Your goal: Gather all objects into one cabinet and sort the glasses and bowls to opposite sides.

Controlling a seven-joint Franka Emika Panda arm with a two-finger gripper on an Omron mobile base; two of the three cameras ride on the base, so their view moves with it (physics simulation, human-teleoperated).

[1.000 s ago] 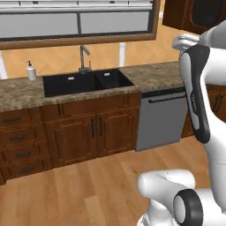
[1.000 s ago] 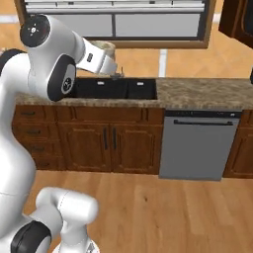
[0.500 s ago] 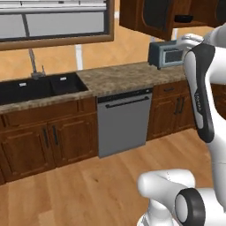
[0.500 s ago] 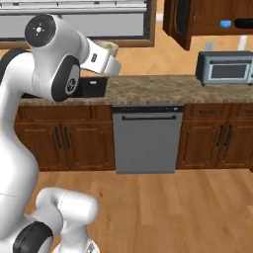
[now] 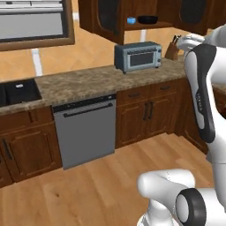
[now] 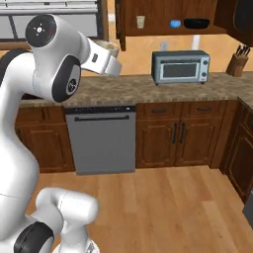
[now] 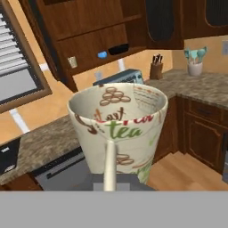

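Cream-beige and tapered, the cup (image 7: pixel 119 129) sits pinched in the jaws of the gripper (image 7: pixel 109 176), mouth up, its handle running up its near wall; inside and out it carries brown biscuit drawings and the word "tea" in green and red. In the right base view it rides high beside the arm's upper link, level with the window frame, which looks like a carrying pose: upright so it stays seated, raised so it clears the counter (image 6: pixel 148 90) and the toaster oven (image 6: pixel 180 66) on the way to the wall cabinet (image 6: pixel 168 20).

That cabinet hangs open above the toaster oven. On its plank shelf a second cream cup (image 6: pixel 141 21) stands toward the left edge, while the small blue bowl (image 6: pixel 175 23) and the wide black bowl (image 6: pixel 196 22) sit together toward the right edge. My guess is the held cup belongs beside its twin on the left, well apart from the bowls
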